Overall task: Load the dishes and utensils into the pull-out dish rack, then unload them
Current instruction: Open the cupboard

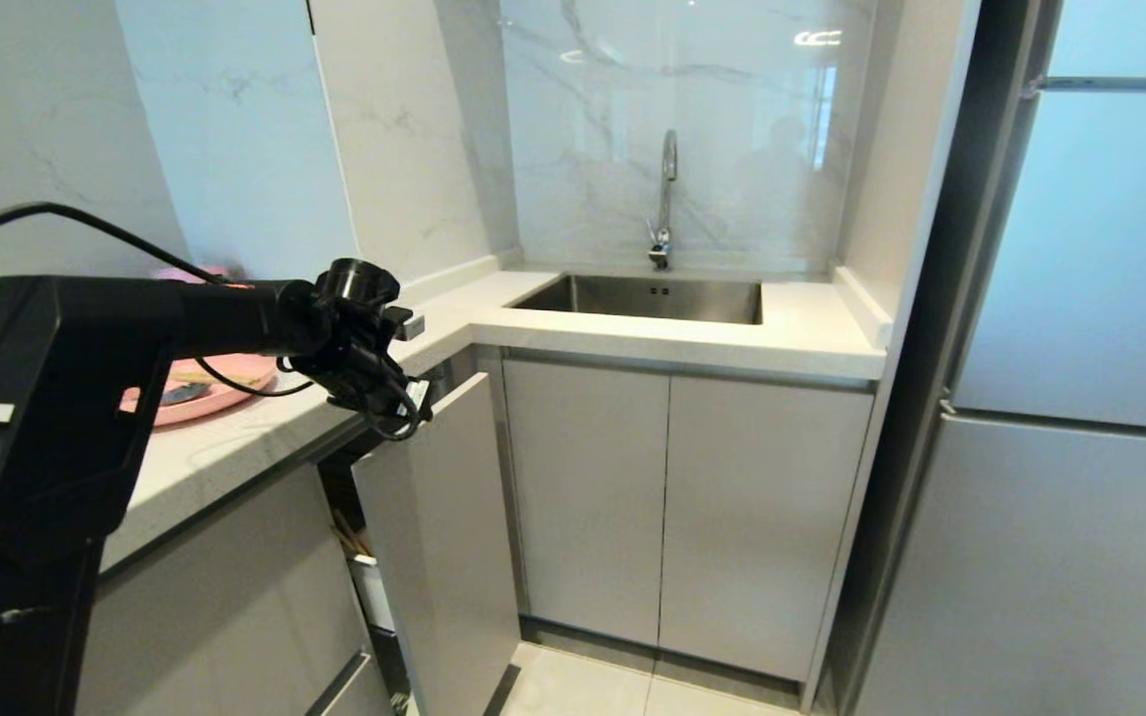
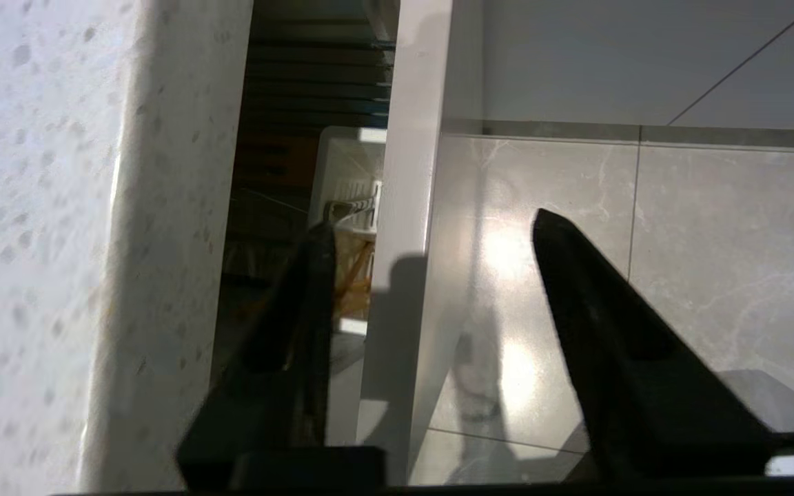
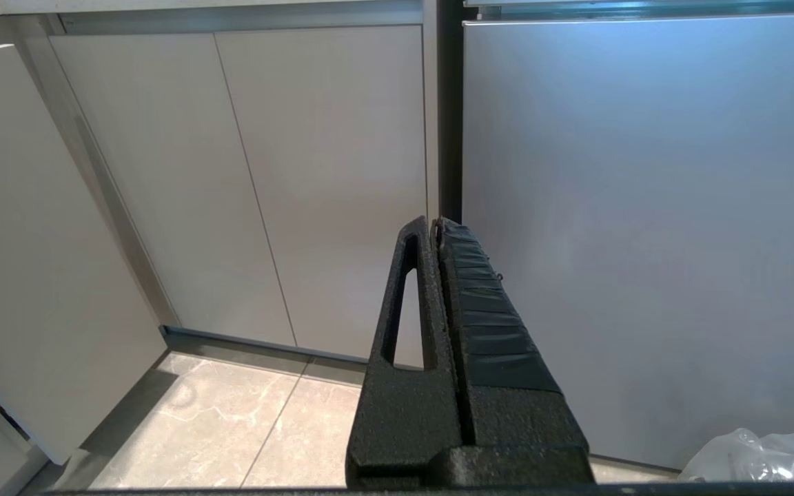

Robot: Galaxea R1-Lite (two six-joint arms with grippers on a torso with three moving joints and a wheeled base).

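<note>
At centre left of the head view, the pale grey cabinet front of the pull-out dish rack (image 1: 439, 517) is seen slightly pulled out. The left gripper (image 2: 431, 238) is spread wide astride its top edge. The panel is judged stiff and smooth, best gripped at that edge.

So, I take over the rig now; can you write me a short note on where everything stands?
Left end effector: open, holding nothing, fingers either side of the top edge of the pull-out dish rack front.
Right end effector: shut, empty, parked low, facing the cabinet doors.
Rack is only part-way out; chopsticks stand in its utensil cup.
Bowl and spoon: on the counter, behind the left arm.
Left: cannot tell from here whether loading or unloading is next.
</note>
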